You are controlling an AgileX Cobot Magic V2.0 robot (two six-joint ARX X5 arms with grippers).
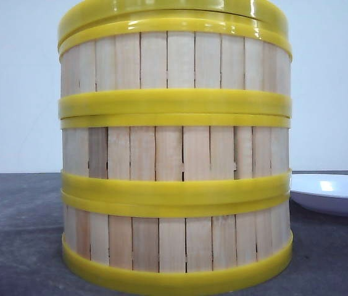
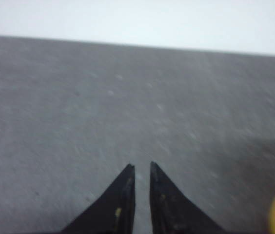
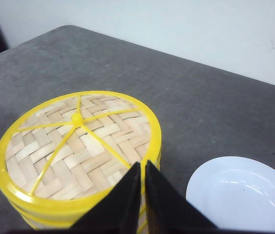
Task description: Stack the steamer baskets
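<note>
Steamer baskets stand before you as one upright stack of three on the counter, woven lid on top, white plate beside it. Contents hidden. Left claw and right claw both nearly closed, empty.

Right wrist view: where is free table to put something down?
Bare grey table lies between the lidded steamer baskets and the far wall. The strip between the stack and the white plate is narrow, and the shut right gripper hangs there.

Left pincer, right pincer — both closed, empty.
</note>
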